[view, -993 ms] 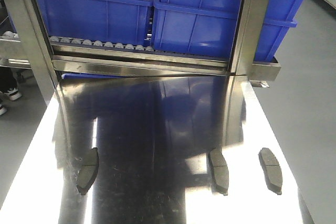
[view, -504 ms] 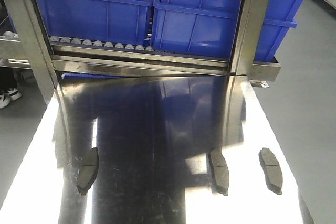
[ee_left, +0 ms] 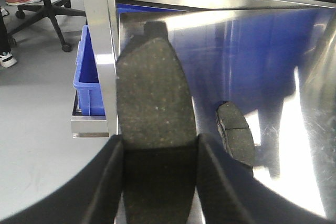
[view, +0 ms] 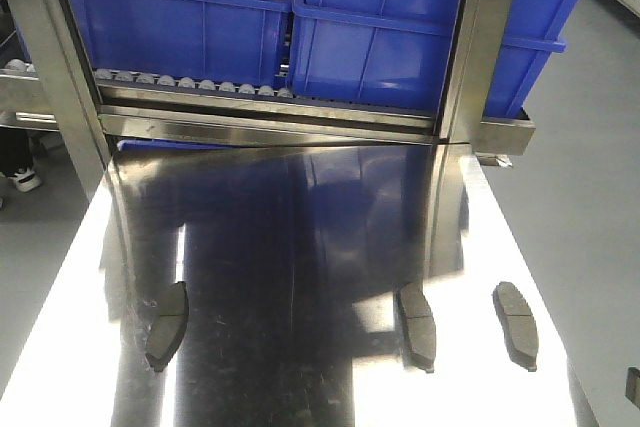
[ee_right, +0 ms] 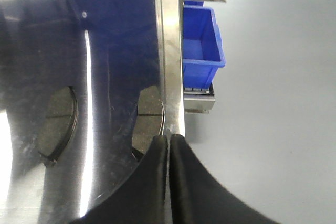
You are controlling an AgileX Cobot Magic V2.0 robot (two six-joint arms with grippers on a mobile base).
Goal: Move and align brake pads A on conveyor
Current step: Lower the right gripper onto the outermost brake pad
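Brake pads A [view: 417,325] lie unmoved; dark shape [view: 632,385] newly appears.

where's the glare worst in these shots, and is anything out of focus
Exterior front-facing view: the steel table mirrors the bins and blows out white along both sides; the three brake pads stay dark but sharp. Left wrist view: the left gripper is a soft dark blur, the held pad soft too. Right wrist view: one thin glare streak on the table; the shut right gripper is out of focus.
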